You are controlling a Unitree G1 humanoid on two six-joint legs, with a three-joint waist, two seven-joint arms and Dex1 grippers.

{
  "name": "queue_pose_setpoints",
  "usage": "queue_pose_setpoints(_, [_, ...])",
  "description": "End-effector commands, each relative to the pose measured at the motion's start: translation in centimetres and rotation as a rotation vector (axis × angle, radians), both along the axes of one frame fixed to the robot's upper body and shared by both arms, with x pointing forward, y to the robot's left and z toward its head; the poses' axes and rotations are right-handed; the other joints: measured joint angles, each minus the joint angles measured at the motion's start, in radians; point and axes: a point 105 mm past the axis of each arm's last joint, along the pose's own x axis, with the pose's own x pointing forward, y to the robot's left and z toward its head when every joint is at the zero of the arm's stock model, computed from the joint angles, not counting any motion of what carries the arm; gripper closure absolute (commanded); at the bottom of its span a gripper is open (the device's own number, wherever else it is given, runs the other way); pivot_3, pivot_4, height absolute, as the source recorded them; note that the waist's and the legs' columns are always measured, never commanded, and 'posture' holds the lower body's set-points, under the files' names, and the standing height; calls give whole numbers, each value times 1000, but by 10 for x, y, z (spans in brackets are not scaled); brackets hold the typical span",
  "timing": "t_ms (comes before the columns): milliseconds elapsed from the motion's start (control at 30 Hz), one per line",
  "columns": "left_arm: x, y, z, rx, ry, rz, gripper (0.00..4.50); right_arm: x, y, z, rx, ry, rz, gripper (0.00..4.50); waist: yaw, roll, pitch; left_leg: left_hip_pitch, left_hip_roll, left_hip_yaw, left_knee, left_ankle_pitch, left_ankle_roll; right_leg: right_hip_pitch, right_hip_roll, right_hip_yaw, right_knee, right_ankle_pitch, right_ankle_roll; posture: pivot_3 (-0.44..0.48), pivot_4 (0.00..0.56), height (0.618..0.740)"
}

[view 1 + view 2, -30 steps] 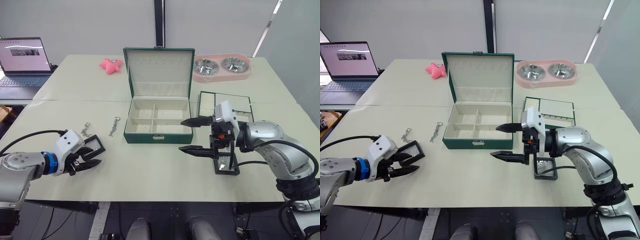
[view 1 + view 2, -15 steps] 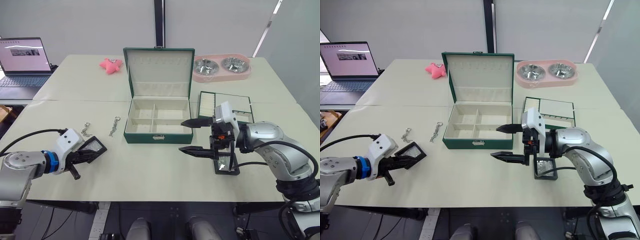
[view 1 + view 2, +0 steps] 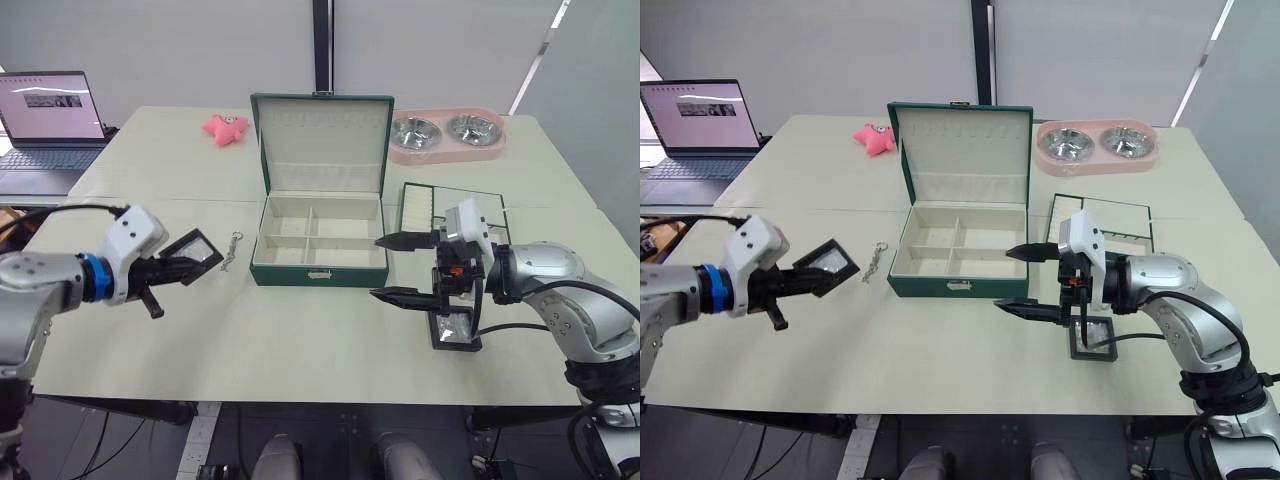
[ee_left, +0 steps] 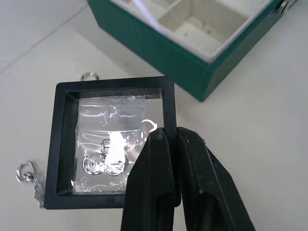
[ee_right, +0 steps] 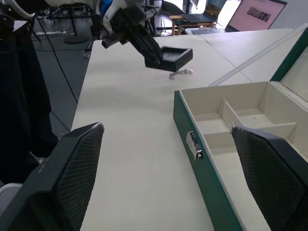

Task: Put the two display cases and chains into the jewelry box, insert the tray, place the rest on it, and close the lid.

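Now the left gripper (image 3: 178,268) pinches one display case (image 3: 196,251), next needing lowering into the jewelry box (image 3: 318,243); right gripper (image 3: 402,268) gapes empty.

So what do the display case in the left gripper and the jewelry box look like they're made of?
The display case held by the left gripper: matte black frame, probably plastic, with a thin clear film window that wrinkles and glares. The jewelry box: dark green covering, perhaps leatherette, with a matte cream lining that looks like fabric and a small shiny metal clasp.
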Motion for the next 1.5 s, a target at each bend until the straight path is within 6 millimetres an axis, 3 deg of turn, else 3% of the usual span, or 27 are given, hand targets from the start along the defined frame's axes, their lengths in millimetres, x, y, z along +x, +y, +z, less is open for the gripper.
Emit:
queue_pose_setpoints(33, [1,-21,22,6,-36,-85,4477,6,-11,9,12,-68,-72,0,0,0,0,0,0,0,0,0,0,0,0,0,0,0,0,0,150,740])
queue_pose_setpoints(300, [19,-68,38,2,-63,-280,4477,13,-24,5,73,-87,-222,0,2,0,1,0,0,0,0,0,0,0,1,0,0,0,0,0,150,740])
queue_pose_setpoints(600, [54,-119,22,62,-109,-478,4477,12,-35,-13,96,-78,-363,0,7,0,1,0,0,0,1,0,0,0,1,0,0,0,0,0,150,740])
queue_pose_setpoints(867, [79,-148,6,152,-138,-599,4477,7,-44,-24,95,-74,-485,0,5,0,1,-1,-1,0,1,0,0,0,1,1,0,0,0,0,150,740])
queue_pose_setpoints(1200, [105,-166,-6,228,-168,-630,4477,-3,-50,-29,100,-71,-560,0,6,-1,1,-1,-2,0,1,0,0,0,1,0,0,0,0,0,150,740])
queue_pose_setpoints(1500, [114,-177,-12,228,-176,-618,4477,-8,-51,-30,108,-69,-592,0,3,-1,1,-2,-2,0,1,0,0,0,1,0,0,0,0,0,150,740])
